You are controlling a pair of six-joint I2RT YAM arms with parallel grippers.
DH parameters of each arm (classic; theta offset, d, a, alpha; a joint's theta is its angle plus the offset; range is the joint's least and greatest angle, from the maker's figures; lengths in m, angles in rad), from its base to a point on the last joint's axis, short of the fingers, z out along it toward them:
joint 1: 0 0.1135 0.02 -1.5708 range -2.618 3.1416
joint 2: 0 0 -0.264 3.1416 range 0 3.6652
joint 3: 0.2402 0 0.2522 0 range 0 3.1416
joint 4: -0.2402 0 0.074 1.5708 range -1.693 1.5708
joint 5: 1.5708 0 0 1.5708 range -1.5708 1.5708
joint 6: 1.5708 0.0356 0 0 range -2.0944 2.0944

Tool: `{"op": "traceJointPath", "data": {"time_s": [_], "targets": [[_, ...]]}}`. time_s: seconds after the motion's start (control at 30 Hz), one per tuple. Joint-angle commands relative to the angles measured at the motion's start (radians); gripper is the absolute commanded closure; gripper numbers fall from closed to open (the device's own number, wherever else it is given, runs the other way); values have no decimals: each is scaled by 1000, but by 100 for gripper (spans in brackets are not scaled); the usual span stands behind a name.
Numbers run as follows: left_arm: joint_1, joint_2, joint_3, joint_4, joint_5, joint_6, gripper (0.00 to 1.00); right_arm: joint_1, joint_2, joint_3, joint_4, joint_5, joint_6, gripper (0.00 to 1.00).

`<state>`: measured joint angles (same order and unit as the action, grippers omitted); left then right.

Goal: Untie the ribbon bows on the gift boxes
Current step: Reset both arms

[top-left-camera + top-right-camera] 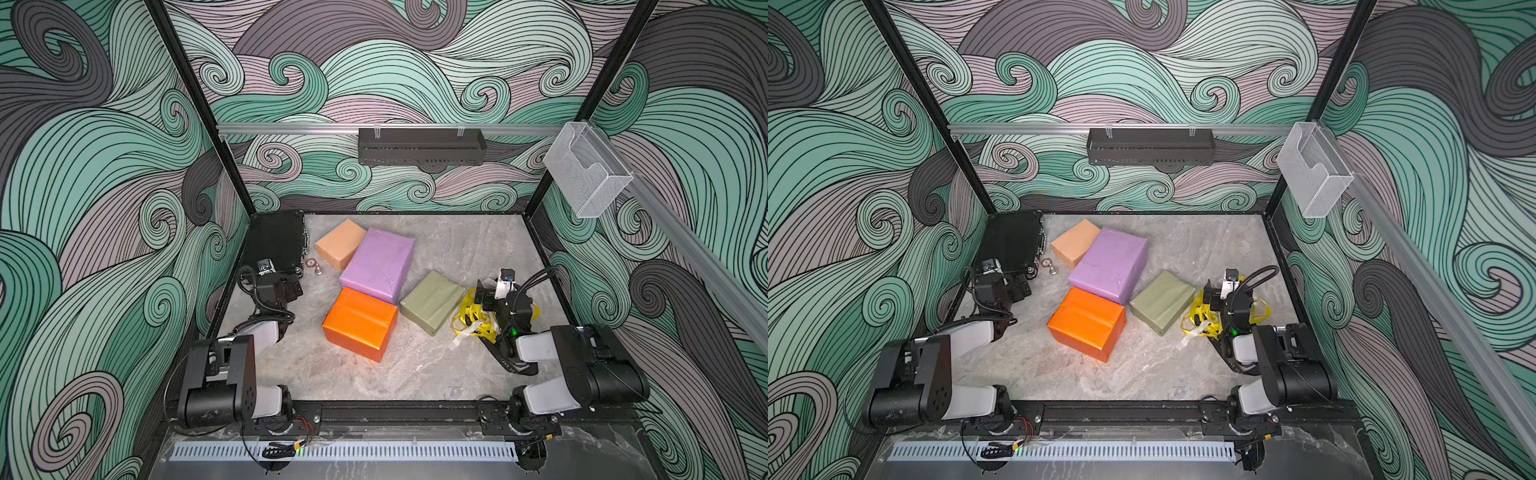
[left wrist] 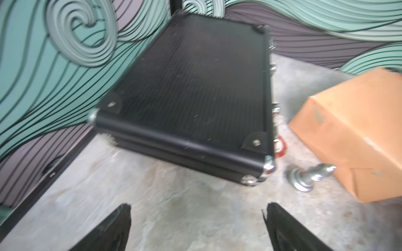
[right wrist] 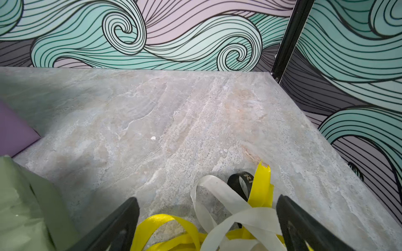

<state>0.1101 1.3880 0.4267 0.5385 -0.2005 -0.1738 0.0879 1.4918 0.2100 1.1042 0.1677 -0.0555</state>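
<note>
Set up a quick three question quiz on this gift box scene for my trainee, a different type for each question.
1. True or false: the loose pile of shiny yellow, translucent white and black ribbons lies on the grey stone-look table beside the olive-green paper-wrapped box.
2. Of the four paper-wrapped gift boxes, how many show a tied bow? A none, B two, C four.
3. Short answer: do the right pincer's jaws stand open or shut?
Key: 1 true; 2 A; 3 open.

Black hard case, small metal knob near its corner
</note>
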Motion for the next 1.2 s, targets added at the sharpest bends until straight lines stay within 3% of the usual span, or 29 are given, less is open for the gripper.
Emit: {"op": "traceJointPath", "data": {"time_s": [0.0, 0.07, 0.17, 0.33, 0.4, 0.5, 0.6, 1.17], "targets": [[2, 28, -8, 146, 101, 44, 4, 43, 43, -15, 148, 37, -50, 1], [-6, 67, -26, 190, 123, 63, 4, 72, 110, -51, 295, 63, -87, 1], [-43, 99, -97, 351, 56, 90, 2, 94, 97, -72, 304, 89, -98, 1], [-58, 111, -25, 226, 54, 103, 1, 87, 112, -47, 291, 126, -77, 1], [-59, 141, 55, 114, 68, 113, 2, 79, 95, 7, 173, 149, -60, 1], [-58, 140, 55, 112, 68, 114, 1, 25, 42, 143, -162, 120, 15, 1], [-58, 140, 54, 115, 67, 113, 2, -49, 43, 186, -245, 15, 65, 1], [-60, 135, 45, 125, 66, 115, 1, -33, 44, 177, -221, 35, 52, 1]]}}
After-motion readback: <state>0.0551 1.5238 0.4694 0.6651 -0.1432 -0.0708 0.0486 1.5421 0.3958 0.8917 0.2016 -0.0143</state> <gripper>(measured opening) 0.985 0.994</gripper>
